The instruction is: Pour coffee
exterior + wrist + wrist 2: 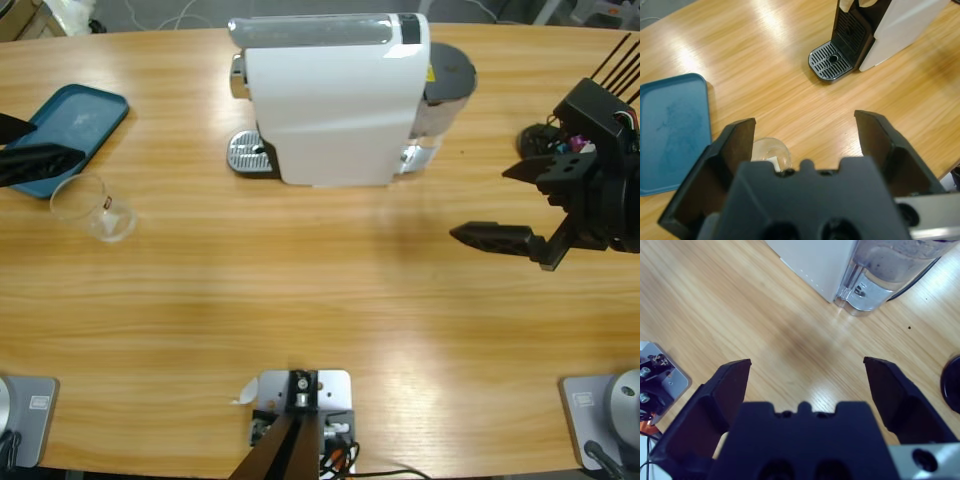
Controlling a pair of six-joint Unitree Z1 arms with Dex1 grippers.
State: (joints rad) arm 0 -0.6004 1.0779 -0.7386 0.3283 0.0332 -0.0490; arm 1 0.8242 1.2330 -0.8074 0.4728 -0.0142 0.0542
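- Coffee cannot be made out in the clear glass tumbler (92, 207), which stands upright on the desk (300, 300) near its left edge, just beside the teal tray (75, 125).
- Left gripper (35, 160) reaches in from the left edge over the tray; its jaws are spread wide, holding nothing, with the tumbler (771, 151) just below them in the wrist view.
- Right gripper (510, 205) comes in from the right edge, pointing left, jaws spread apart over bare wood.
- White coffee machine (335, 100) stands at the far middle edge, drip grille (245, 155) facing left, water tank (885, 275) toward the right arm.
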